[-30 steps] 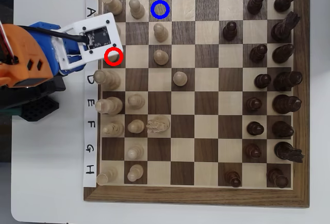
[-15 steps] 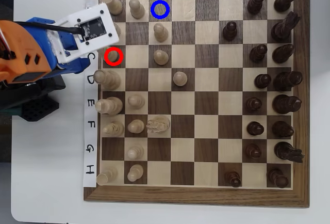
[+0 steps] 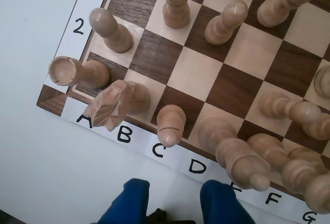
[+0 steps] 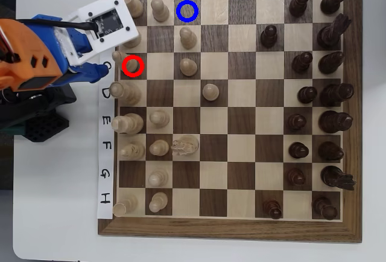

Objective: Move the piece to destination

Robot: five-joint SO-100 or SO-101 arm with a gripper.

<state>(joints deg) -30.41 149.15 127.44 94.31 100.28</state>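
My end effector (image 3: 175, 201): fingers apart, holding nothing.
Risk: I may bump the knight (image 3: 117, 104) beside the piece (image 3: 170, 124).

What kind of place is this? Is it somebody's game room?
Probably a hobby desk or small robot lab, not a game room. A wooden chessboard with hand-lettered paper labels sits on a plain white table, and an orange-and-blue robot arm reaches over it. Red and blue rings mark two squares.
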